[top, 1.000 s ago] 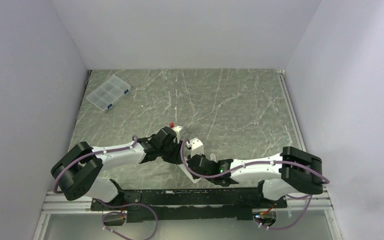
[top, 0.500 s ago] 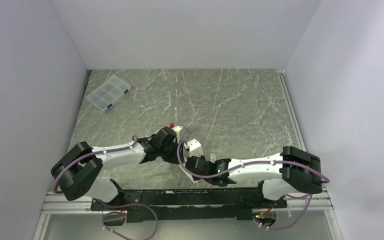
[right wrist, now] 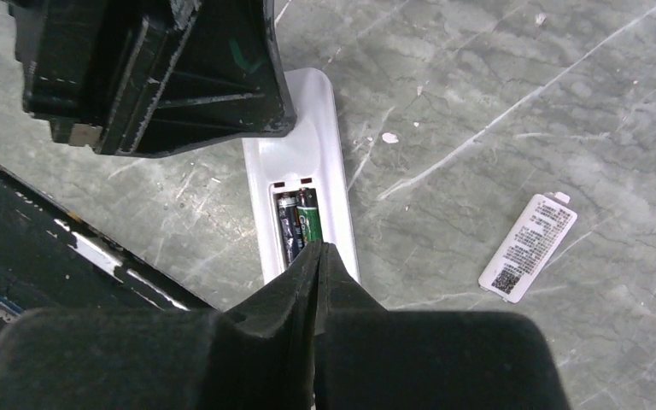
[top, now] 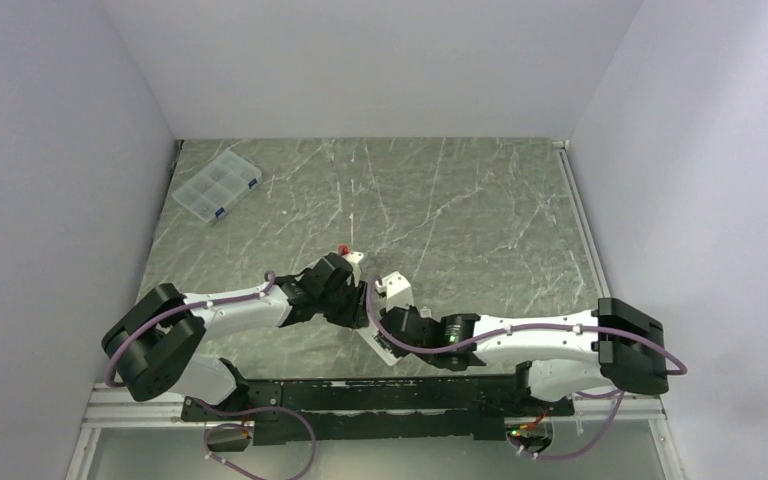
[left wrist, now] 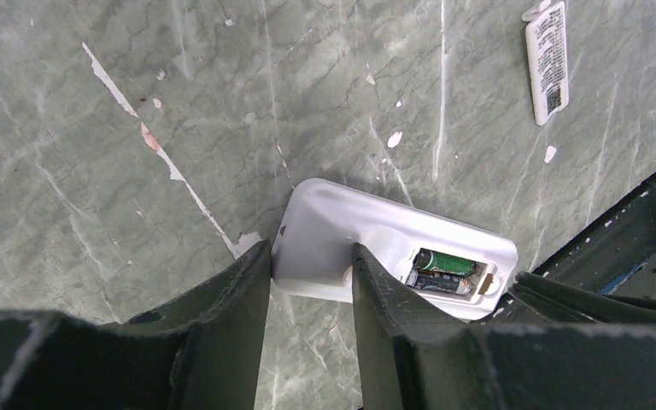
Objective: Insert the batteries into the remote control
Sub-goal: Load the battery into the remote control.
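remote control (left wrist: 367, 231): partly hidden by the two grippers in the top view; near end behind the right gripper (right wrist: 318, 249) in the right wrist view.
batteries (right wrist: 299, 218): near ends covered by those pressed-together tips.
left gripper (left wrist: 309, 256): clamping or merely straddling the remote control, unclear.
cover piece (right wrist: 528, 248): print too small to read.
compartment box (top: 217, 186): contents too small to tell.
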`<state>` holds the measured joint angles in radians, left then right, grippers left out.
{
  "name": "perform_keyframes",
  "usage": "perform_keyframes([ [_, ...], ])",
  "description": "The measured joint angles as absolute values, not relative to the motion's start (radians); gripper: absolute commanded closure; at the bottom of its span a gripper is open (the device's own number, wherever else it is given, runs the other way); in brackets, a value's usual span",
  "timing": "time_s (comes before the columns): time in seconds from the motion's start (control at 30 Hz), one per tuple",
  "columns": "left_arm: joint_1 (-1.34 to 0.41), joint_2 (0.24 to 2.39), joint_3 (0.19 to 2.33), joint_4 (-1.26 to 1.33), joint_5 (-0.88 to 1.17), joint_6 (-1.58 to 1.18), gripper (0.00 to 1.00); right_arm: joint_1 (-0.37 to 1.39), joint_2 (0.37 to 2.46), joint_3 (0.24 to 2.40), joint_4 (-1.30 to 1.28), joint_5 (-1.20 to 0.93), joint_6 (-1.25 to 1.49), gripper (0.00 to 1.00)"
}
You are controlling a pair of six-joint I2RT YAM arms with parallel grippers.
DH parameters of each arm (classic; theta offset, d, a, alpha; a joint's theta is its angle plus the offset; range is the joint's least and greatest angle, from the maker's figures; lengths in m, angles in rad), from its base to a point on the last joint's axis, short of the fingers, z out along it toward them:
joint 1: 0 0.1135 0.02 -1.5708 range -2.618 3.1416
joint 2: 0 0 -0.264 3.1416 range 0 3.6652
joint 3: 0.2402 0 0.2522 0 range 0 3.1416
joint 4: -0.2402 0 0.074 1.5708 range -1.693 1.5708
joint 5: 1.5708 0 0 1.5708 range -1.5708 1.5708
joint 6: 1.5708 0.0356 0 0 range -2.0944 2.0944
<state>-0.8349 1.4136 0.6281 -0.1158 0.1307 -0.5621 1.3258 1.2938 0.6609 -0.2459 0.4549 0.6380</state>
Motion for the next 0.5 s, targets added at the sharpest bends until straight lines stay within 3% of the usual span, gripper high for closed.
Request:
perform_keyframes([
  [0.13,-0.835,1.413,0.628,-0.116,0.130,-0.562,0.58,1.325,1.273,0.665,-0.245,0.459,0.625,1.00],
  [0.5,-0.835,1.412,0.628,-0.116,0.130,-0.562,0.58,1.295,1.324,0.667,-0.181,0.397,0.593,1.00],
])
